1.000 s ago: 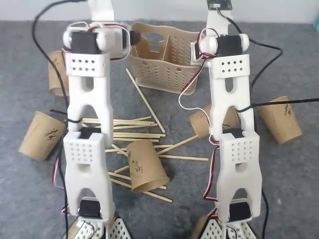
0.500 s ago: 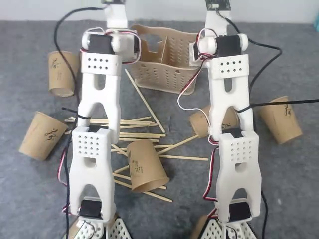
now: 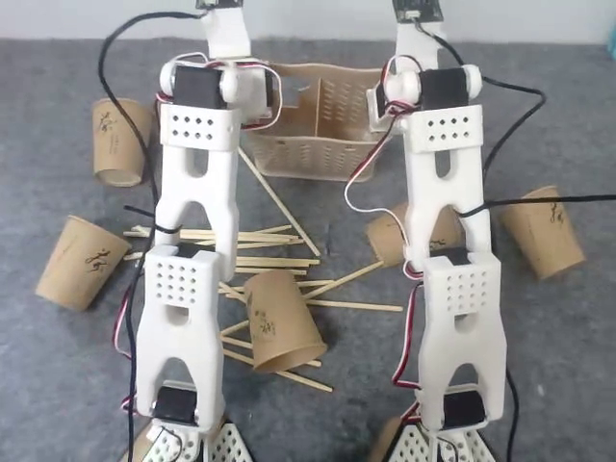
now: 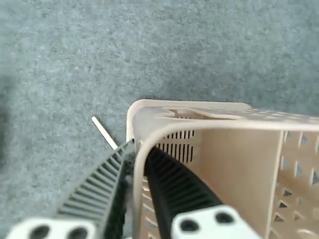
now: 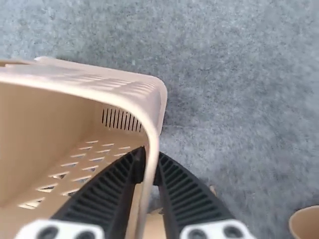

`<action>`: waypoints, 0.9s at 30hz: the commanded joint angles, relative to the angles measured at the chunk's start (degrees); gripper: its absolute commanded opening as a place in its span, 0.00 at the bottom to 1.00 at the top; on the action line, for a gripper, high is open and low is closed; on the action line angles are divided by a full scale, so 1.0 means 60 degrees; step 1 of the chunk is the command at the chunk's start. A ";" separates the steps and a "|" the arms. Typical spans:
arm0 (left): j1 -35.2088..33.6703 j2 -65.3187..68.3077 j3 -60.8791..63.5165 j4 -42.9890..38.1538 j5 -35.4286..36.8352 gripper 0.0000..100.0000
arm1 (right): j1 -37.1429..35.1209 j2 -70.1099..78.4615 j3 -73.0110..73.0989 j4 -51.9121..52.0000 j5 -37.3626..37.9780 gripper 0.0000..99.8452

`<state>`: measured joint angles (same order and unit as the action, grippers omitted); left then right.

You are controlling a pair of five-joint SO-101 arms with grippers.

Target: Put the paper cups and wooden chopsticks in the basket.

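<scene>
Found the basket [image 3: 310, 154] upright at upper centre of the high view, on the grey mat [image 3: 539, 327]. Found the left gripper [image 4: 139, 149] clamped narrow on the basket's end wall toward frame left, with one jaw inside the rim and one outside. Found the right gripper [image 5: 148, 155] clamped the same way on the opposite end wall, toward frame right. Judged this a two-ended hold, meant to steady or shift the basket without tipping it rather than to pick up any item.

Located five paper cups [image 3: 282, 320] in plain sight, lying on their sides on the mat:
- one at lower centre, resting on the chopsticks [image 3: 260, 236]
- two at left
- one at far right
- one at centre right, partly behind the right arm [image 3: 452, 192]

Located the chopsticks scattered at centre of frame, just below the basket, with one running diagonally up to its left corner. Saw no cup or chopstick in the compartments visible from the wrist views. Judged loading as not yet begun.

Noted one risk: with a wall this thin and perforated, an uneven pull from either side would likely twist or tip the basket.
</scene>
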<state>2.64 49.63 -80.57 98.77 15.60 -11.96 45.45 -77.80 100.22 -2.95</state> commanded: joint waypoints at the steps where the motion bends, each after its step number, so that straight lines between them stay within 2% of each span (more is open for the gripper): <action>1: 0.0117 -0.1670 0.0374 0.0278 0.0366 0.01 | 0.0344 -0.1487 -0.0015 0.0403 0.0220 0.01; 7: 0.0015 -0.2462 0.1604 -0.0029 0.0777 0.01 | 0.0315 -0.2527 0.1436 0.0403 0.0454 0.01; 13: 0.0015 -0.2432 0.1678 -0.0073 0.1128 0.02 | 0.0051 -0.3201 0.2637 0.0403 0.0293 0.01; 23: -0.0249 -0.2520 0.1663 0.0000 0.1626 0.22 | 0.0007 -0.3040 0.3209 0.0066 -0.0029 0.01; 25: -0.0396 -0.2520 0.1648 0.0000 0.1626 0.24 | 0.0007 -0.3040 0.3106 0.0007 0.0000 0.04; 27: -0.0615 -0.2535 0.1634 0.0000 0.1626 0.24 | 0.0022 -0.3011 0.2784 0.0110 0.0015 0.12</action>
<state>1.32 39.25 -70.11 98.77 24.84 -11.87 31.21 -57.93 100.22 -2.51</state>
